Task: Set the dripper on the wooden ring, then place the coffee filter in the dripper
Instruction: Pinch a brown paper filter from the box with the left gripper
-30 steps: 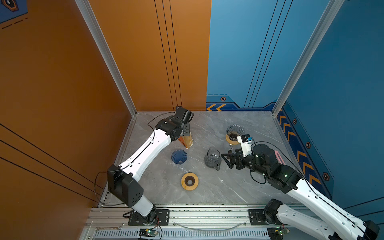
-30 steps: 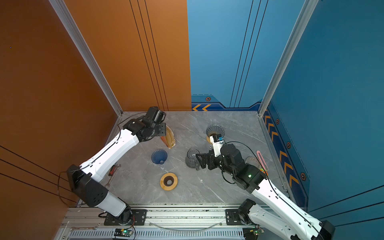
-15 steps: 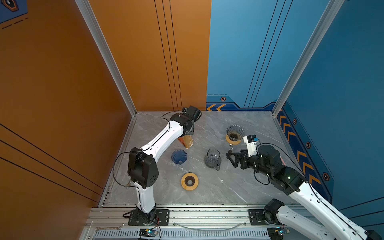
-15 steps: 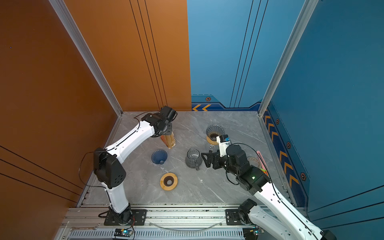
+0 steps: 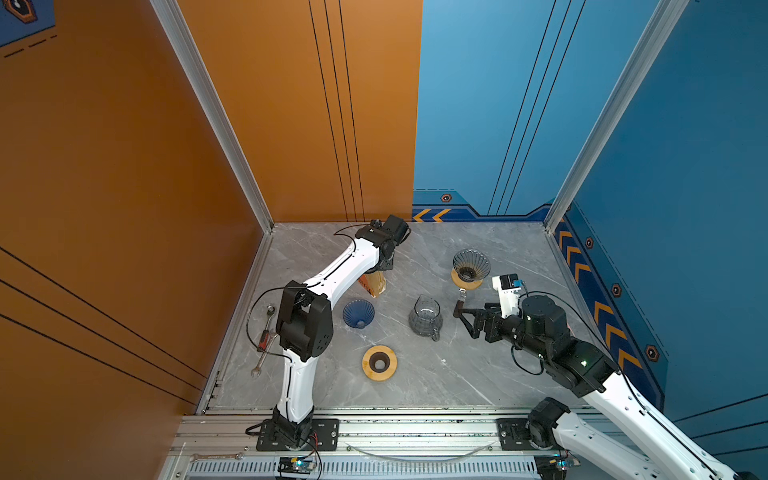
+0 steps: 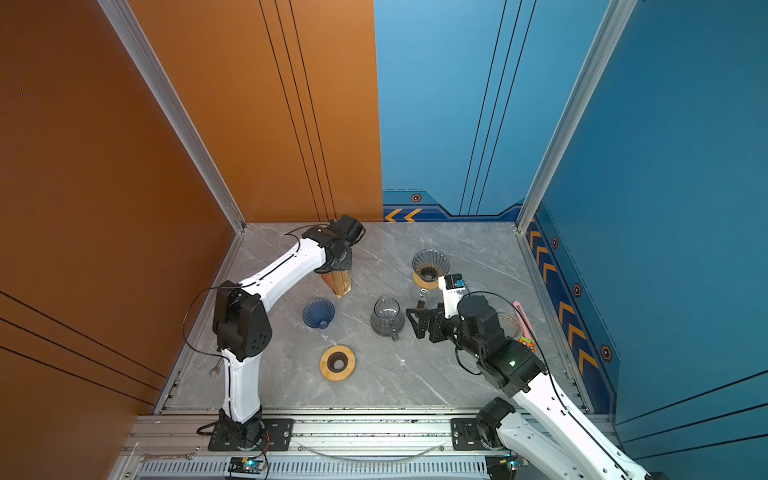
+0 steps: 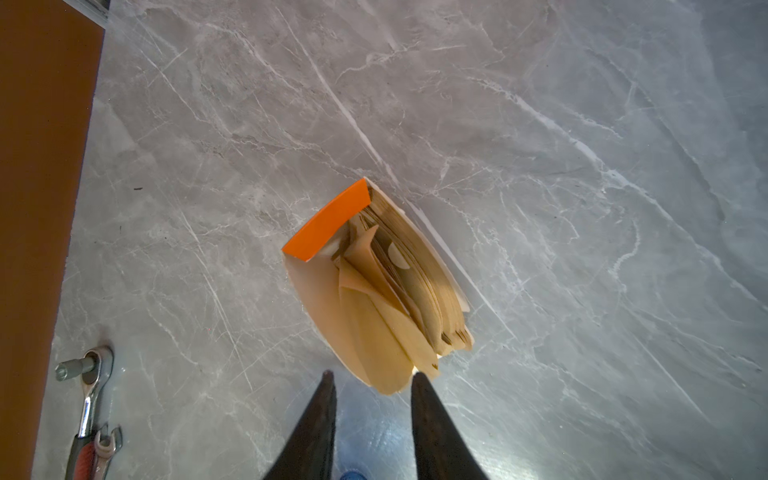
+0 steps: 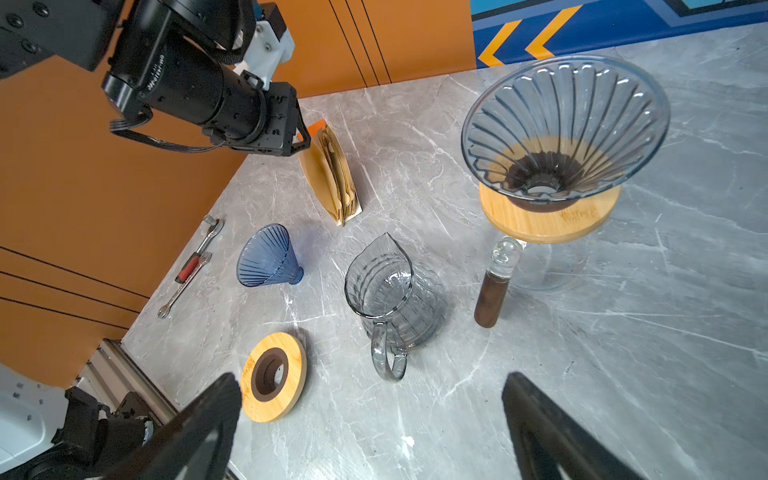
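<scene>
The left gripper (image 7: pixel 372 378), jaws narrowing but not yet clamped, is closing over the tan paper coffee filter (image 7: pixel 374 332) protruding from the upright filter stack (image 7: pixel 419 282), so pickup is beginning.

Left tool (image 7: pixel 372 376) down, jaws narrowly apart; right tool (image 8: pixel 372 380) spread wide.
</scene>
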You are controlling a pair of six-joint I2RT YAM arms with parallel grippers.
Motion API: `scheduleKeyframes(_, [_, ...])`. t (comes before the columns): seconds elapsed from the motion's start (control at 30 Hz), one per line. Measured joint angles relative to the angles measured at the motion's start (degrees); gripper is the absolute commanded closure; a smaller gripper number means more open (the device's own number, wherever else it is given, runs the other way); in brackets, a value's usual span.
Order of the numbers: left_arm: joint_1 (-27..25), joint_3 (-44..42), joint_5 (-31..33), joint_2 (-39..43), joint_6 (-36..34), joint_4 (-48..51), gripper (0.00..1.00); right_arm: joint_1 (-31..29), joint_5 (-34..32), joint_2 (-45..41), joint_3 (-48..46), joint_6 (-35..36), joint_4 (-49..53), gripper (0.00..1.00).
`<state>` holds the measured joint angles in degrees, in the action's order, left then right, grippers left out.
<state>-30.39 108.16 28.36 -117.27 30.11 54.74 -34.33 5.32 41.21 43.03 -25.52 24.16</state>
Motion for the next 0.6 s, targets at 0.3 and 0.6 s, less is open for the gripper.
scheduleKeyframes(0.3, [0.4, 0.1, 2.5, -1.2, 0.9, 0.0, 0.72, 0.6, 0.0, -0.5, -0.7, 0.0, 0.6, 0.03])
scheduleKeyframes(0.6, [1.5, 1.9, 2.6, -5.4, 0.8, 0.2, 0.78, 1.0, 0.0, -0.5, -0.9, 0.0, 0.9, 0.03])
